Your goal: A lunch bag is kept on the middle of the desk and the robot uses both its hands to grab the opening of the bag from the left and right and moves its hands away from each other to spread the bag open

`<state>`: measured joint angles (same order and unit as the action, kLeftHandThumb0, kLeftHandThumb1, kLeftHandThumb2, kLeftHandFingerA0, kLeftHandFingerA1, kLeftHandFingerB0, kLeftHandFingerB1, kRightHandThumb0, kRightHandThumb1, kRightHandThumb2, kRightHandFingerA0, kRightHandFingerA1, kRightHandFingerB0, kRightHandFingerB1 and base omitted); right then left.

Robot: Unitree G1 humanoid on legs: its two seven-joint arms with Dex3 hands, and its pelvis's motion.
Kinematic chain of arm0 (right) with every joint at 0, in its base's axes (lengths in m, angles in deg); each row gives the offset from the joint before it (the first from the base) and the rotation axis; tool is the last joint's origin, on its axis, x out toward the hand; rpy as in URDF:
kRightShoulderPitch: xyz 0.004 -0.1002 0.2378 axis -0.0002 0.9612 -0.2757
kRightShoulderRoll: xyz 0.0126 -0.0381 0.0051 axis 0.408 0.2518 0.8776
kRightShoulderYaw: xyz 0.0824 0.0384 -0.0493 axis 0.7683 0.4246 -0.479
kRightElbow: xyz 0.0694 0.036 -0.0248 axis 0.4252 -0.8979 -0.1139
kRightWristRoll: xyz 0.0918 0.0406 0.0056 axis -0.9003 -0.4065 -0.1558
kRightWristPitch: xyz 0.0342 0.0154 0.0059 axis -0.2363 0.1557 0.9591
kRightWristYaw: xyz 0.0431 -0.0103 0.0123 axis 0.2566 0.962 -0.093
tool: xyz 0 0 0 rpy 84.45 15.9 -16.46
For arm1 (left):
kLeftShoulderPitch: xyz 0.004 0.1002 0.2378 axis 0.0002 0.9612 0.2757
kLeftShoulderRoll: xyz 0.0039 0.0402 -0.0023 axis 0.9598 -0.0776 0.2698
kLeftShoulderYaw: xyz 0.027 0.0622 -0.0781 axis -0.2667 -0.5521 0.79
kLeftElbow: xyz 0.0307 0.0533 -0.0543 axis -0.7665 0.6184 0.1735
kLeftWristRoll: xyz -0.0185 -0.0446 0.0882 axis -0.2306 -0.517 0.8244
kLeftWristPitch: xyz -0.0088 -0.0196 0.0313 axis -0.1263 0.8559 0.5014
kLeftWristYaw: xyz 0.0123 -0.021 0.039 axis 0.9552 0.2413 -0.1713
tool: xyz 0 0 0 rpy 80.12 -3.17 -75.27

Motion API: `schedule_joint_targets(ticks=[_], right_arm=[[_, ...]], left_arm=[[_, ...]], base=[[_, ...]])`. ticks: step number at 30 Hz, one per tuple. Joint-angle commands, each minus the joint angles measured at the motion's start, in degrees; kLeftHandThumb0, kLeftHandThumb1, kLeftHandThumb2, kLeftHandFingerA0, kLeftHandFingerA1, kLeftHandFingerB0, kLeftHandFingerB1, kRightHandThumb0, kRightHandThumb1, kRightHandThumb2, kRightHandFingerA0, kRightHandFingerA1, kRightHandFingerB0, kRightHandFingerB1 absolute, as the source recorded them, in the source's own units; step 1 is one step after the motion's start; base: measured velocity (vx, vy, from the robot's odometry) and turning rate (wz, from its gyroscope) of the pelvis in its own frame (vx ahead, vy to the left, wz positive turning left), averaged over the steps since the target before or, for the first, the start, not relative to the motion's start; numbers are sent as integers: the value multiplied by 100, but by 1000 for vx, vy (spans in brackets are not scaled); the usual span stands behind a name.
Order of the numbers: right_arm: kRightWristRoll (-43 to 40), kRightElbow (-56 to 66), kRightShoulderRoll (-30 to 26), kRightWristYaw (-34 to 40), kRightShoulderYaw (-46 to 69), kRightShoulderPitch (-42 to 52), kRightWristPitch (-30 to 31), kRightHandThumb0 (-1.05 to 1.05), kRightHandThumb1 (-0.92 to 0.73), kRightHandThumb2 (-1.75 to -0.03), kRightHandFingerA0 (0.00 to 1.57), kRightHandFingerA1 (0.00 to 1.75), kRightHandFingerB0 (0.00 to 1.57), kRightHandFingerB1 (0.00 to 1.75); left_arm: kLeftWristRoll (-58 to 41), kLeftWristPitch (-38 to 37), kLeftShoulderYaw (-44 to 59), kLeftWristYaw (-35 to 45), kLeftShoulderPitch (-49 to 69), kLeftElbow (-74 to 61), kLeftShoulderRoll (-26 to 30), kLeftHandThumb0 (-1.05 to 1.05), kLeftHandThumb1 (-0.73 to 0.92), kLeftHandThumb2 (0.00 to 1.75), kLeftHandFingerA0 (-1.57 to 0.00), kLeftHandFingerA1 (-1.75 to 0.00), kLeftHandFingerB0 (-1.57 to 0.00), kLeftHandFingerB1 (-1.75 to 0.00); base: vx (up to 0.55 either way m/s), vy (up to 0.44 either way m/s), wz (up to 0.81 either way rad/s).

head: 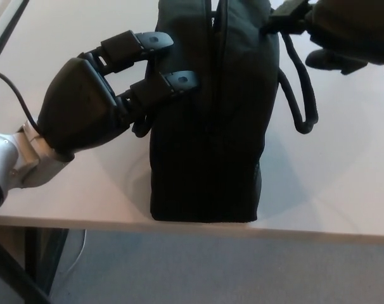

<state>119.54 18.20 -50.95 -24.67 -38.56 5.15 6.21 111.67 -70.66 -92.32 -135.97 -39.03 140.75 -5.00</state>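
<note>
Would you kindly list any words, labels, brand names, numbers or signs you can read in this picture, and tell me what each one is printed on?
None can be read.
Lunch bag: plain black fabric, no visible label or logo.
Left hand and right hand: plain black, no markings visible.
Desk: bare pale surface, no text.

Pale grey-beige desk (344, 158), smooth top, near edge running across the lower part of the view. Grey carpeted floor (211, 272) shows beyond that edge. Black lunch bag (211, 126) stands upright directly on the desk, middle, its base close to the near edge. Black cord handle (301, 95) droops down the bag's right side, its loop resting on the desktop.
</note>
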Motion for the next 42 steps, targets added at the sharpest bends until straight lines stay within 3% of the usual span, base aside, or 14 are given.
schedule_joint_targets(ticks=[1, 6, 13, 19, 20, 23, 25, 26, 27, 33, 35, 36, 37, 42], right_arm=[[-89, 200, 116, -213, 76, 282, 76, -27, -55, -57, 44, 35, 46, 35], [5, 160, 279, -113, 80, 465, 218, -45, -44, -79, 37, 49, 32, 46], [368, -77, 549, 705, -24, 597, 362, -36, -58, -58, 41, 35, 39, 33], [195, -383, 734, 787, -16, 581, 227, -40, -61, -59, 40, 36, 39, 33], [231, -432, 756, 937, -38, 611, 185, -41, -57, -57, 56, 39, 54, 38], [289, -532, 845, 1309, -69, 676, 140, -30, -51, -55, 83, 68, 87, 52], [252, -653, 892, 1581, -89, 684, -51, -31, -44, -83, 91, 107, 85, 74], [249, -710, 906, 1686, -106, 678, -131, -31, -44, -83, 91, 107, 85, 74], [308, -734, 912, 1845, -148, 675, -187, -30, -54, -58, 82, 142, 90, 74], [476, -1044, 1031, 2709, -370, 738, -408, -29, -61, -58, 84, 149, 78, 129], [706, -1160, 1043, 3023, -539, 710, -304, -34, -65, -62, 85, 144, 81, 104], [765, -1161, 1037, 3075, -574, 706, -246, -39, -52, -90, 96, 120, 77, 89], [933, -1187, 1040, 3264, -686, 700, -88, -33, -59, -59, 91, 122, 88, 67], [671, -1435, 1180, 3319, -707, 802, -96, -27, -57, -57, 86, 137, 85, 69]], left_arm=[[140, -248, -153, -205, -24, 26, 7, 3, 50, 54, -57, -37, -56, -37], [93, -454, -151, -328, -31, -118, 81, 8, 50, 55, -47, -36, -44, -34], [62, -494, -136, -393, 7, -119, 69, 14, 50, 57, -46, -37, -41, -35], [-21, -554, -83, -319, 53, -128, 48, 7, 48, 55, -65, -41, -66, -43], [-147, -612, -11, -83, 111, -228, 71, -10, 45, 54, -86, -54, -93, -54], [-149, -687, 3, 99, 127, -319, 128, -10, 45, 53, -105, -77, -103, -65], [-151, -715, 4, 145, 135, -285, 110, -6, 55, 57, -96, -122, -92, -110], [-143, -732, 0, 149, 130, -262, 103, -6, 55, 57, -96, -122, -92, -110], [-169, -793, 6, 183, 134, -241, 101, -6, 63, 57, -78, -166, -65, -155], [-201, -763, 37, 260, 225, -244, 51, -4, 47, 82, -81, -164, -73, -155], [-192, -612, 63, 267, 271, -255, 31, -11, 49, 80, -87, -161, -75, -149], [-178, -584, 61, 242, 269, -247, 22, -12, 48, 81, -86, -160, -76, -150], [-200, -579, 73, 252, 290, -213, 11, -13, 46, 82, -82, -160, -72, -150], [-490, -839, 214, 353, 434, -33, -82, -8, 39, 91, -86, -153, -78, -144]], base=[[0, 0, 0], [0, 0, 0], [0, 0, 0], [0, 0, 0], [0, 0, 0], [0, 0, 0], [0, 0, 0], [0, 0, 0], [0, 0, 0], [0, 0, 0], [0, 0, 0], [0, 0, 0], [0, 0, 0], [0, 0, 0]])
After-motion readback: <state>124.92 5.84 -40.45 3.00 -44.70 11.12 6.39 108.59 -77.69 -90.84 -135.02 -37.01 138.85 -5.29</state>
